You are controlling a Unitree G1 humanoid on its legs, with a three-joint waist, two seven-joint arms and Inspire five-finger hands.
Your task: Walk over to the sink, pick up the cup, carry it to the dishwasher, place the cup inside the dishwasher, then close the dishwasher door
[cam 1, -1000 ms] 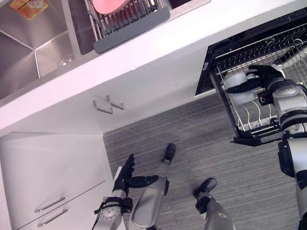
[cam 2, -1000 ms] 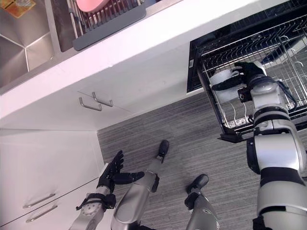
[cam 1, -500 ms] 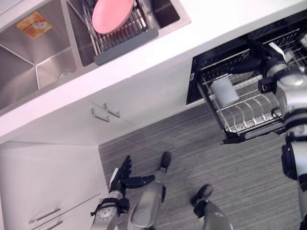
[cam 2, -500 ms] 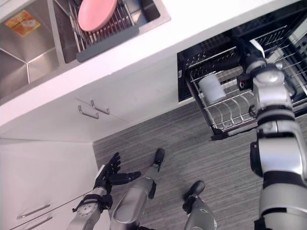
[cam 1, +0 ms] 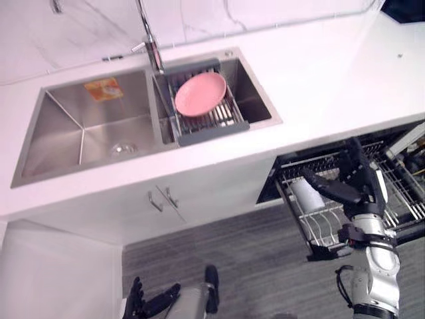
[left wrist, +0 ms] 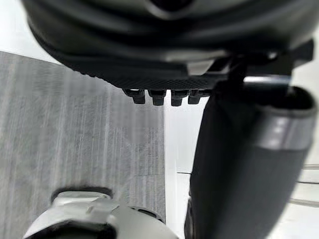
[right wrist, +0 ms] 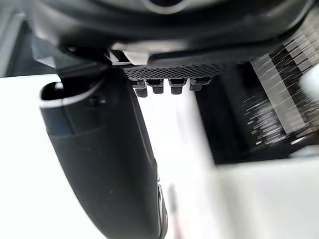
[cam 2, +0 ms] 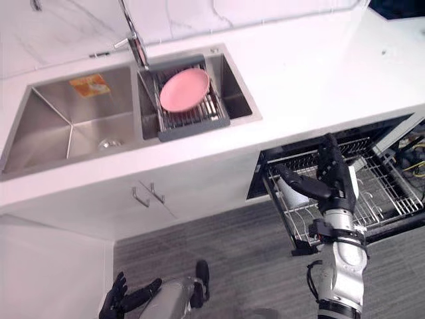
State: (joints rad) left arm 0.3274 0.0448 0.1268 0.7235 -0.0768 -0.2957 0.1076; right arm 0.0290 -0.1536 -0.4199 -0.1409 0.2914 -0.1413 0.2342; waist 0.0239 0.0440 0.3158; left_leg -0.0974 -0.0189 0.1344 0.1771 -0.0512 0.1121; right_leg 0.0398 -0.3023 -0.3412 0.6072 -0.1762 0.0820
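The white cup (cam 1: 307, 195) lies toward the back on the left side of the pulled-out wire dishwasher rack (cam 2: 380, 194), under the white counter's edge. My right hand (cam 1: 354, 189) is open, fingers spread and thumb stretched toward the cup, raised just in front of the rack and apart from the cup. Its thumb crosses part of the cup. In the right wrist view the thumb (right wrist: 107, 164) and the straight fingertips (right wrist: 164, 85) hold nothing. My left hand (cam 2: 121, 302) hangs open low by the floor, empty, and its fingertips (left wrist: 162, 94) are also straight.
A steel double sink (cam 1: 80, 133) sits in the white counter (cam 1: 332, 86), with a pink plate (cam 1: 200, 94) on a grey drying rack (cam 1: 212, 129) in its right basin. Cabinet handles (cam 1: 163, 199) are below. Grey striped floor (cam 1: 232, 266) lies in front of the dishwasher.
The right hand let go of the cup and drew back out of the rack, fingers spread. The cup stays in the rack. The camera tilted up toward the counter and sink.
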